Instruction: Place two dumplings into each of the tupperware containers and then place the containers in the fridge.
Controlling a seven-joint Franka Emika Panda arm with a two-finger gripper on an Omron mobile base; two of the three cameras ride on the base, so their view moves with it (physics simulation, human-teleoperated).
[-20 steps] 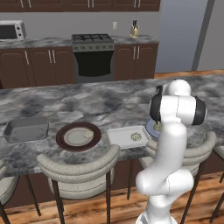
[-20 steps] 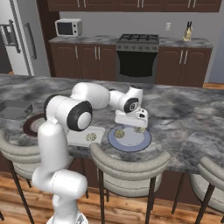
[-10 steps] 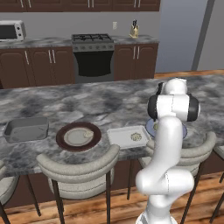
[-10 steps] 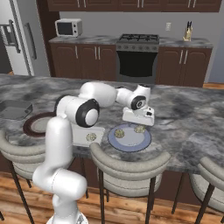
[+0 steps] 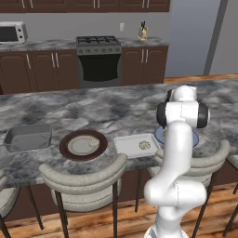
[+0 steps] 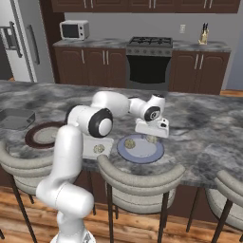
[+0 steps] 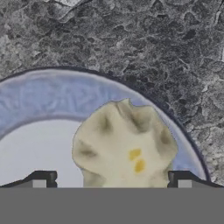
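Your nearest dumpling (image 7: 124, 146) sits on the blue-rimmed plate (image 7: 39, 94), close to its rim, and in the hand view it lies between the two finger tips, which stand wide apart on either side of it with nothing gripped. In the right base view you can see the gripper (image 6: 152, 131) low over the far edge of that plate (image 6: 140, 148), with one dumpling (image 6: 151, 139) just beneath it and a second dumpling (image 6: 130, 143) a little to the side on the same plate. Just beside the plate lies the whitish container (image 6: 97, 147) with one dumpling (image 6: 98, 148) in it. Further along the marble counter (image 5: 93, 109) you find the brown-rimmed plate (image 5: 83, 144), then the dark grey container (image 5: 28, 137) near the end. The fridge (image 6: 19, 40) stands at the far left of the kitchen, doors shut.
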